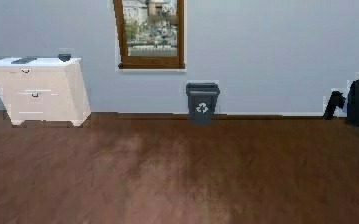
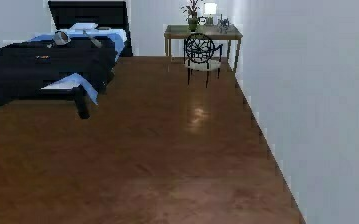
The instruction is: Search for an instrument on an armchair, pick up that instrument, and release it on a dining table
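Fingers' state you cannot tell, nor where the instrument is lying. You are facing a grey bin wearing a pale recycling symbol, standing on dark wood floor against a pale wall. A white dresser is carrying a small dark thing at its top's right corner. In the arm side view, a dark-covered bed, a desk and a wire chair are standing.

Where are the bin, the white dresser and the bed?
bin [image 1: 202, 104], forward view, on its front face.
white dresser [image 1: 42, 95], forward view, on its drawer front.
bed [image 2: 37, 68], arm side view, on the dark cover.
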You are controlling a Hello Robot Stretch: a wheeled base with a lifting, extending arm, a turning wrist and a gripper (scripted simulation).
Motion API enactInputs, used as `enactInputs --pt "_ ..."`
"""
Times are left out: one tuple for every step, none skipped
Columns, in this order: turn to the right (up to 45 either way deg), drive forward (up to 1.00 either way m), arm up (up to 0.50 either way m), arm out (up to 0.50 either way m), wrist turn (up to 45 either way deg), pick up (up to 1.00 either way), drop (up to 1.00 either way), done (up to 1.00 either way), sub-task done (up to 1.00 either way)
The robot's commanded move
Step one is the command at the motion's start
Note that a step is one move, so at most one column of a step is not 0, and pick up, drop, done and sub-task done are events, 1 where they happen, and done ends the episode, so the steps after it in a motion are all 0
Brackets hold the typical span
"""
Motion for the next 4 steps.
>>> enactInputs --pt "27.0 0.0 0.0 0.0 0.0 0.0 0.0 0.0 0.0" --pt "0.0 0.05 0.0 0.0 0.0 0.0 0.0 0.0 0.0" --pt "-33.0 0.0 0.0 0.0 0.0 0.0 0.0 0.0 0.0" --pt "0.0 0.5 0.0 0.0 0.0 0.0 0.0 0.0 0.0"
